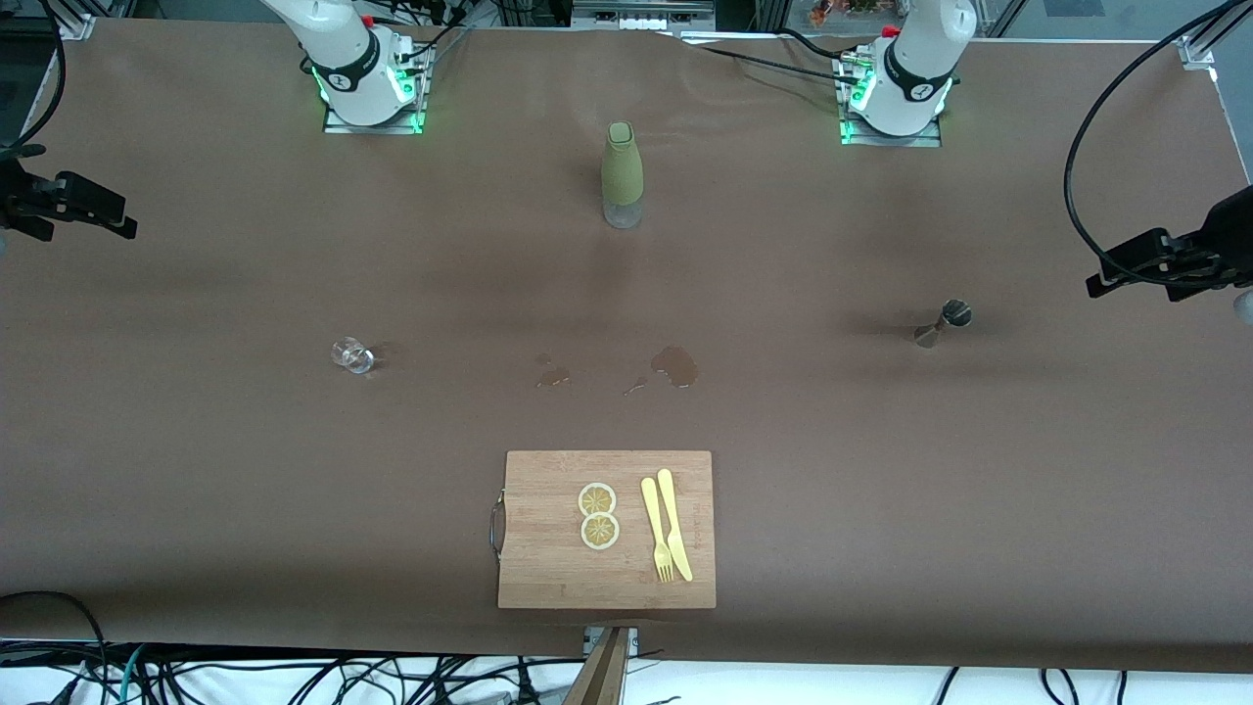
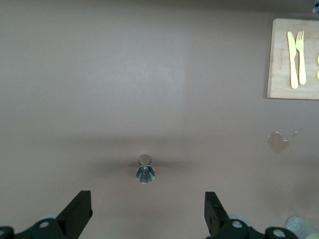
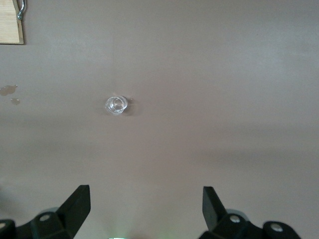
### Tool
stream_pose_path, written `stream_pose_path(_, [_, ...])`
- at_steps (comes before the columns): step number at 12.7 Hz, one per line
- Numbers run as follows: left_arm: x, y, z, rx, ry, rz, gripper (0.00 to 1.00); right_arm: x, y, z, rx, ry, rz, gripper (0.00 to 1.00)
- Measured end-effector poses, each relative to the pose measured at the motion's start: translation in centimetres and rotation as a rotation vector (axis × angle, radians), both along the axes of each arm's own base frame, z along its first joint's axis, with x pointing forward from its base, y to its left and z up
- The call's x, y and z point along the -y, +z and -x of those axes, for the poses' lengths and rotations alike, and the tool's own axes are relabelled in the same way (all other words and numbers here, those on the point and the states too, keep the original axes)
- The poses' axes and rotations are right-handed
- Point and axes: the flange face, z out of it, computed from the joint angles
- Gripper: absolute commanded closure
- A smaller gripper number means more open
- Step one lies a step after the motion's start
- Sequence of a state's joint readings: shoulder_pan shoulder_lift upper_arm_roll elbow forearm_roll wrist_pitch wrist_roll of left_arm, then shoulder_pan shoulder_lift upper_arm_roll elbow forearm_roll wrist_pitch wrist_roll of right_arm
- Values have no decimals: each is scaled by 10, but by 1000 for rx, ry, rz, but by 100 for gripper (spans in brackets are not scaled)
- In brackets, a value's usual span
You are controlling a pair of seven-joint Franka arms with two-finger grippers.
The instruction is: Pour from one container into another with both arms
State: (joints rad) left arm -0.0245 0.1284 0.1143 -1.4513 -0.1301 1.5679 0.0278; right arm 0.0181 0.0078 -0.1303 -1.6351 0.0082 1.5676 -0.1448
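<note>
The tiny clear glass tumbler [image 1: 352, 354] [image 3: 116, 105] stands on the brown table toward the right arm's end. The silver hourglass jigger [image 1: 942, 324] [image 2: 145, 169] stands toward the left arm's end, its open cone facing up. Both grippers show in the front view, as do the arm bases. In the left wrist view my left gripper [image 2: 147, 199] hangs open high over the table, the jigger well below and apart from its fingers. My right gripper [image 3: 144, 191] is likewise open and empty, high above the table with the tumbler far below.
The olive-green sleeved bottle [image 1: 622, 174] stands mid-table between the bases. Wet stains [image 1: 675, 365] mark the cloth. A wooden cutting board [image 1: 548, 548] nearest the front camera carries lemon slices [image 1: 598, 515], a yellow fork [image 1: 656, 529] and knife [image 1: 675, 524]. My black grippers [image 1: 1170, 262] stick in at both table ends.
</note>
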Motion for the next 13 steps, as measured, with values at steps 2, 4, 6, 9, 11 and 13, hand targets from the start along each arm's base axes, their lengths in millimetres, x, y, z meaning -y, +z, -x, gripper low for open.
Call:
stream_pose_path(2, [0, 8, 4, 12, 12, 0, 0, 0, 0, 0, -1, -8, 1, 0])
stream_pose_path(4, [0, 6, 4, 6, 18, 1, 0, 0, 0, 0, -1, -19, 1, 0])
stream_pose_path(6, [5, -3, 2, 2, 12, 2, 0, 0, -1, -1, -3, -19, 1, 0])
stream_pose_path(9, [23, -12, -1, -4, 6, 5, 0, 0, -5, -2, -9, -20, 2, 0])
stream_pose_path(11, [23, -20, -1, -20, 6, 6, 0, 0, -6, -3, -10, -22, 2, 0])
stream_pose_path(13, [23, -28, 0, -37, 7, 7, 0, 0, -6, -3, -10, -23, 2, 0])
